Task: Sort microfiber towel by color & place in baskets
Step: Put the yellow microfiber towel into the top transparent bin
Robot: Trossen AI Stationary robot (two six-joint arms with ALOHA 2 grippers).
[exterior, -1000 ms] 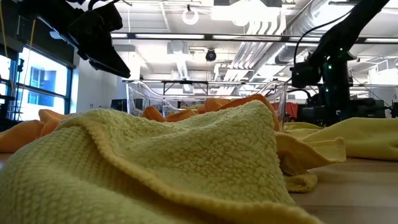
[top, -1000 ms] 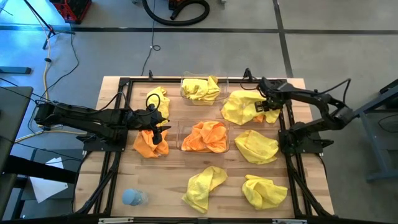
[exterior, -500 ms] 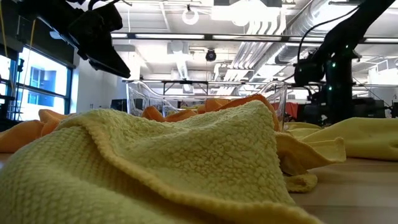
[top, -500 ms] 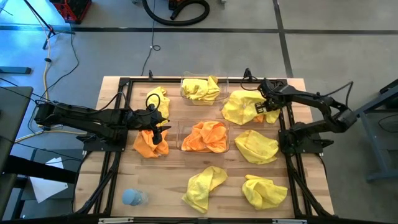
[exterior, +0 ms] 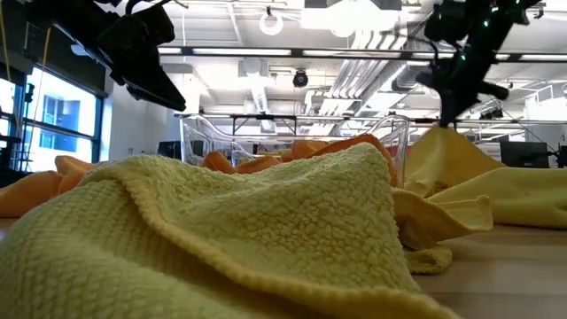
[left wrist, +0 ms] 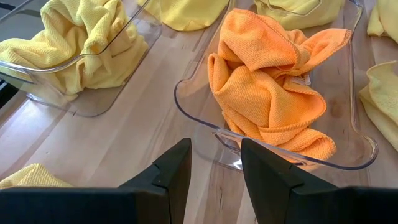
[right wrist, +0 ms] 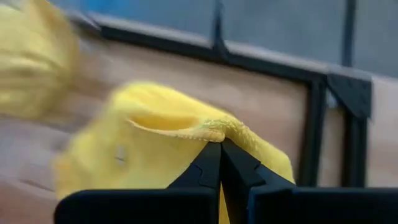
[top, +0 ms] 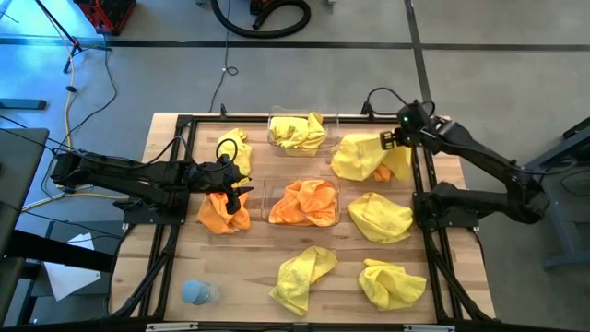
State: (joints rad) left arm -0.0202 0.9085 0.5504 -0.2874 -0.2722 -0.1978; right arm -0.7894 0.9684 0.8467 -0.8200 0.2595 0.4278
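right tool (top: 391, 141) pinched shut on a yellow towel (top: 361, 157), lifting one edge of it off the bench (top: 258, 267) just right of the far basket (top: 297, 132); fingers (right wrist: 219, 163) closed tight on a fold of the cloth, rest of the towel sagging down to the wood. seen from bench level, cloth hanging in a peak under the raised tool (exterior: 440, 120).

left tool (top: 232, 195) hovering left of the near basket (top: 303, 203), over an orange towel (top: 219, 214) lying on the bench; fingers (left wrist: 175, 171) narrowly parted, holding nothing.

far basket holding a yellow towel (top: 300, 134); near basket, just in front of it, holding a rumpled orange towel (left wrist: 267, 87).

left of the far basket, another yellow towel (top: 236, 148) on the wood. right of the near basket, a yellow towel (top: 379, 217). in front of the near basket, two more yellow towels (top: 302, 277) (top: 391, 283) lying apart.

pale blue lump (top: 197, 292) near the bench's front left corner, well apart from the near basket.
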